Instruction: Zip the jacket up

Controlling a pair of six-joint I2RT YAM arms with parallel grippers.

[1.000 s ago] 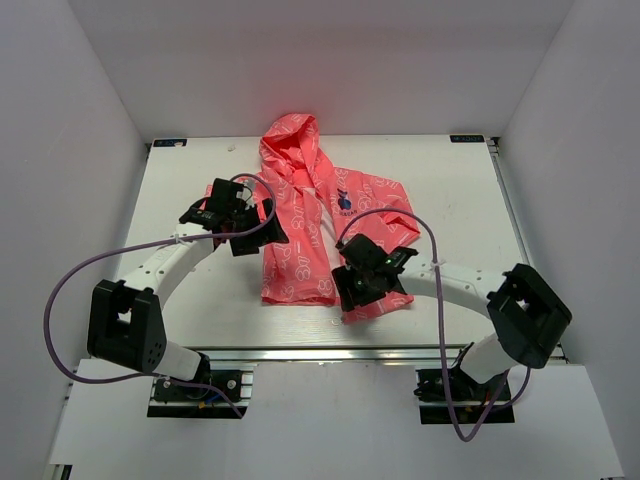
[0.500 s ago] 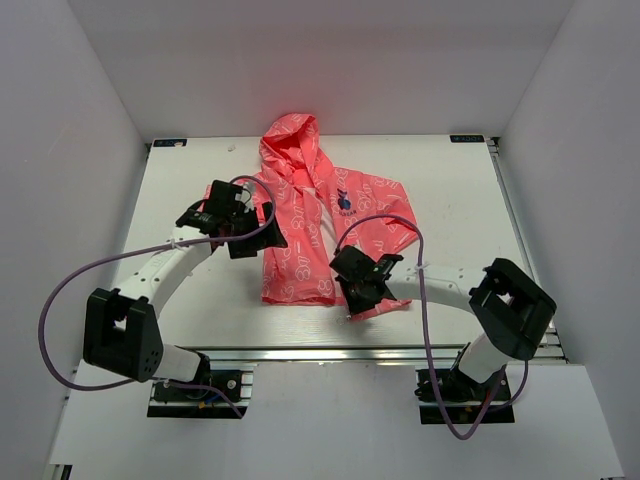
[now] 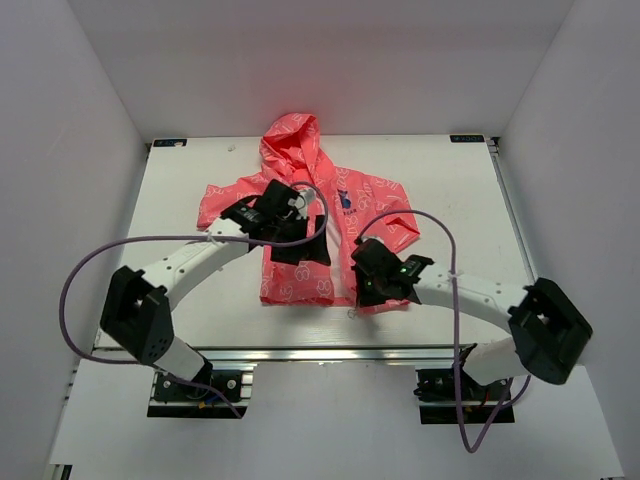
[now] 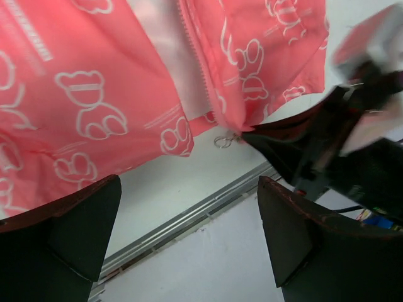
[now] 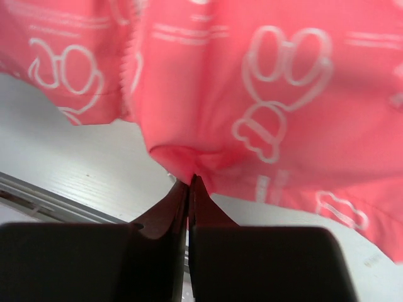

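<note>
The jacket [image 3: 375, 200] is lying flat on the table [image 3: 450, 190], with the hood toward the far edge and the hem toward the arm bases. Its front is being shown parted at the bottom, with white lining visible between the two panels along the zipper [image 4: 203, 88]. A small metal pull ring [image 4: 221, 141] is showing just below the hem, at the zipper's lower end.

The hem of the right-hand panel, near the zipper, is being pinched by the right gripper [image 5: 189, 179], whose fingers are pressed together on the fabric. The left gripper [image 4: 187, 185] is being held above the middle of the jacket, with its fingers [image 4: 82, 233] spread wide.

White bear outlines and short lines of white lettering are printed across the fabric, but the lettering is too small and blurred to be read. A dark blue emblem [image 3: 343, 200] is showing on the chest, and no writing can be made out on it. Two dark labels [image 3: 465, 137] are stuck at the far corners of the table and cannot be read either.
</note>
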